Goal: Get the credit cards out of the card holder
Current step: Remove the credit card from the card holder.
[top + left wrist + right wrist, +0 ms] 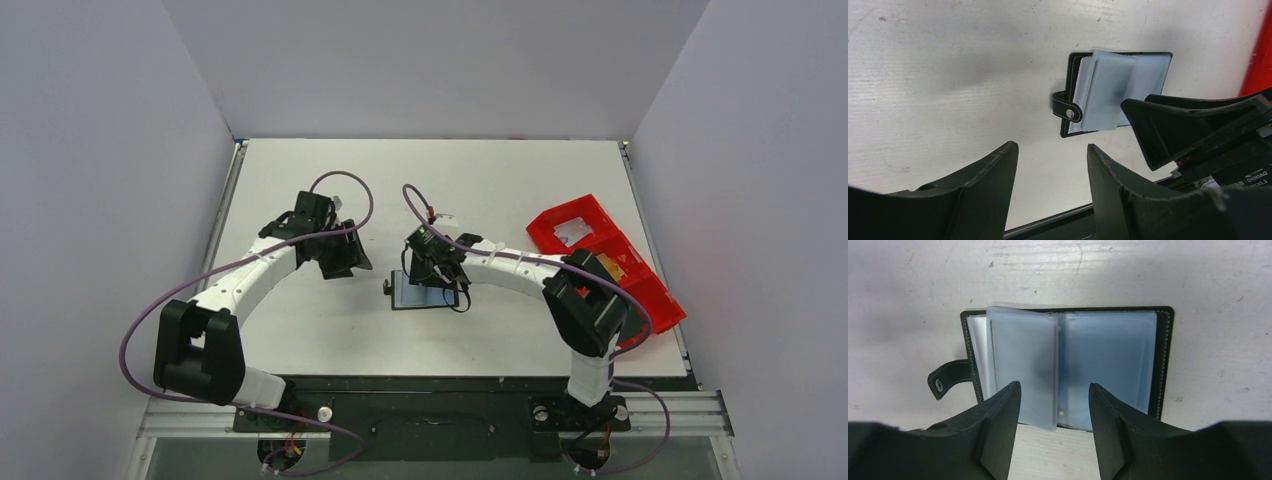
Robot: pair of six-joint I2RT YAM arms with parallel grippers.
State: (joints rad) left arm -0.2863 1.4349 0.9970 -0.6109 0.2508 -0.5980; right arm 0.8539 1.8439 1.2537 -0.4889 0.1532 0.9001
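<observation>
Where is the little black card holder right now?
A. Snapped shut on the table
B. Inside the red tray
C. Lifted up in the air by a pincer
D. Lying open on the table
D: the card holder lies spread open on the white table, with its clear sleeves showing and its snap tab loose at the side.

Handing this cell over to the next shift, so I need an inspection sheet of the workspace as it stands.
Surface: white table, lightly scuffed.
Job's things: card holder open mid-table, clear sleeves fanned up.
Clutter: red tray at the right edge.
Grippers: left gripper open, beside the holder; right gripper open above the sleeves.
Cables: purple cables loop along both arms.
Surroundings: plain grey walls.
</observation>
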